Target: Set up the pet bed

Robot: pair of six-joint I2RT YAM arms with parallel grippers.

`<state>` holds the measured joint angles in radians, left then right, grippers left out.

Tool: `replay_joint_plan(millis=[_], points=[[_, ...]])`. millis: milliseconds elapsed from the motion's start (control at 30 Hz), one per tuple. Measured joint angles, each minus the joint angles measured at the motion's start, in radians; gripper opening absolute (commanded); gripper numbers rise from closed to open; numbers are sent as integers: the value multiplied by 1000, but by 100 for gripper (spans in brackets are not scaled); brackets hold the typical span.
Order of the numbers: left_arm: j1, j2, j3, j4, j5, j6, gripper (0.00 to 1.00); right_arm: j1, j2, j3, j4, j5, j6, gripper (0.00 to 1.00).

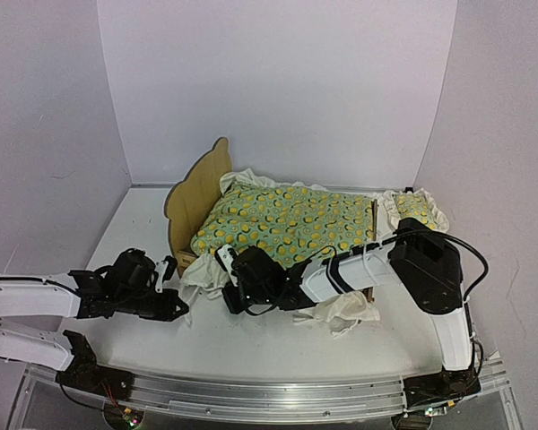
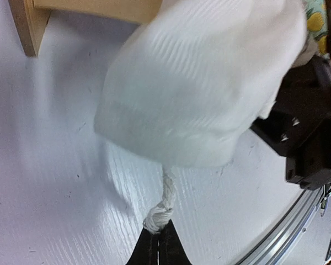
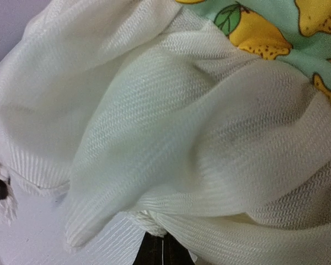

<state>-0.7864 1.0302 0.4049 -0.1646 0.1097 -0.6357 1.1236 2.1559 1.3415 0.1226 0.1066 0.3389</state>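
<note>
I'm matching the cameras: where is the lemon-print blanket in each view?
Top external: blanket at centre, covering the pet bed.
Left wrist: its white edge fills the upper middle; print at top right.
Right wrist: fills nearly the whole picture.
Shared landmark: white table.

Pale plywood pet bed [image 1: 197,193], ribbed cloth blanket [image 1: 287,219], matt table [image 1: 251,345].

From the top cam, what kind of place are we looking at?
Likely a robot test cell, not a home: plain pale backdrop walls boxing in a white table, an aluminium rail along its near edge, and a small pet bed as prop.
</note>
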Motion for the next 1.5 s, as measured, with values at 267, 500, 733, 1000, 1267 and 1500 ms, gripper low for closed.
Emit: replay_joint_plan(millis=[267,500,733,1000,1267,1500], points=[[0,37,-24,-28,71,-6,52,-6,-15,-11,1,-50,0,0],[0,29,6,-7,72,19,37,-8,-38,-29,5,-129,-2,0],[11,103,8,220,8,32,14,-7,-44,-34,21,-161,-6,0],[11,209,8,403,-121,24,11,-2,-50,-38,28,-167,-10,0],[11,298,8,533,-176,-4,6,11,-50,-38,32,-170,-13,0],[11,375,12,571,-200,-27,8,15,-50,-38,32,-170,-13,0]])
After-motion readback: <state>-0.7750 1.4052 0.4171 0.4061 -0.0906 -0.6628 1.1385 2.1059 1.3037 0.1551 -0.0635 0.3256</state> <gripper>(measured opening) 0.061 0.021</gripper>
